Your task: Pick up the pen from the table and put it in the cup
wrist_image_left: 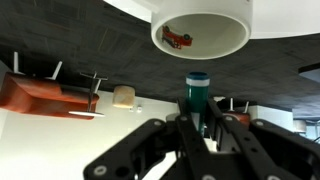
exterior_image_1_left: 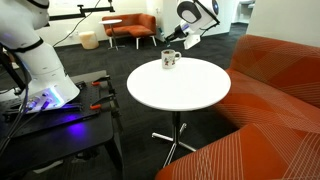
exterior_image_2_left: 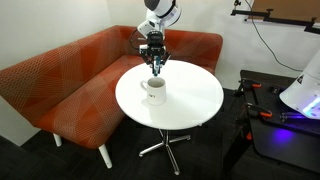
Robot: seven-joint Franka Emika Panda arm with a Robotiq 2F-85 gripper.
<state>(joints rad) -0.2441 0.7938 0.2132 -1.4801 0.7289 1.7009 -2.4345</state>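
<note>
Pinching the pen (wrist_image_left: 197, 92) between its two fingers, the hand (wrist_image_left: 197, 120) is hanging in the air above the white ceramic mug (wrist_image_left: 215, 30). It is clear of the rim and touching neither the mug nor the tabletop (exterior_image_2_left: 195, 100). In both exterior views the hand (exterior_image_2_left: 153, 63) is pointing down at a slant, with the mug (exterior_image_2_left: 153, 92) just below it near the tabletop's edge on the side of the orange sofa (exterior_image_2_left: 70, 80).

The upright hold looks deliberate. With the pen gripped partway along and the free end leading, it is lined up to drop end-first through the mug's open mouth rather than lying across the rim. The height seems chosen so the pen's tip is passing over the wall, not knocking it. The wrist view is standing upside down, so the mug's mouth is showing at the top, almost in line with the pen.

As for the pen itself, it is showing as a short, stubby teal-green stick with a darker band at its free end. Its other end is hiding behind the fingers. In an exterior view the pen can be made out in the hand, and the mug (exterior_image_1_left: 170, 61) is standing upright with a dark mark on its wall.
</note>
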